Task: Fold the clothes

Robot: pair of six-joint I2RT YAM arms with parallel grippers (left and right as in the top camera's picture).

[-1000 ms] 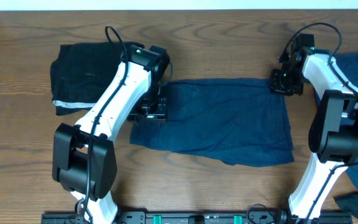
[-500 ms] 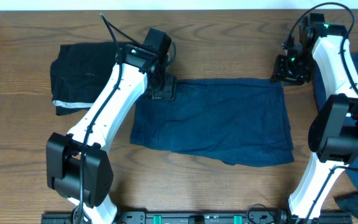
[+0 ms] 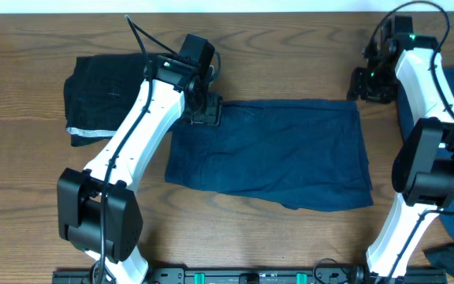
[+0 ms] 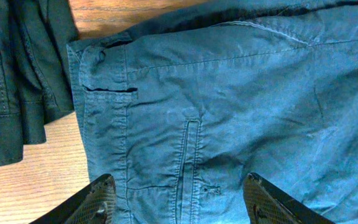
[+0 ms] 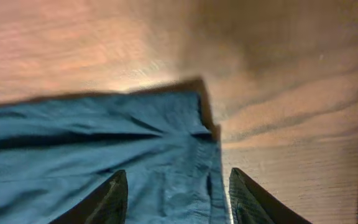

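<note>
While spread empty, hover at opposite ends of the navy shorts (image 3: 274,150), left gripper (image 4: 179,186) and right gripper (image 5: 178,179) each over a far corner.

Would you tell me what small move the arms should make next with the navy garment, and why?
Probably lower the right claw onto the far right corner to grip it. The left claw and right claw stand open over the far corners of the navy shorts, gripping nothing, and the cloth lies flat.

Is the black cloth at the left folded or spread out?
Folded. The black cloth lies as a compact block, and the left wrist view shows stacked layers at its edge.
</note>
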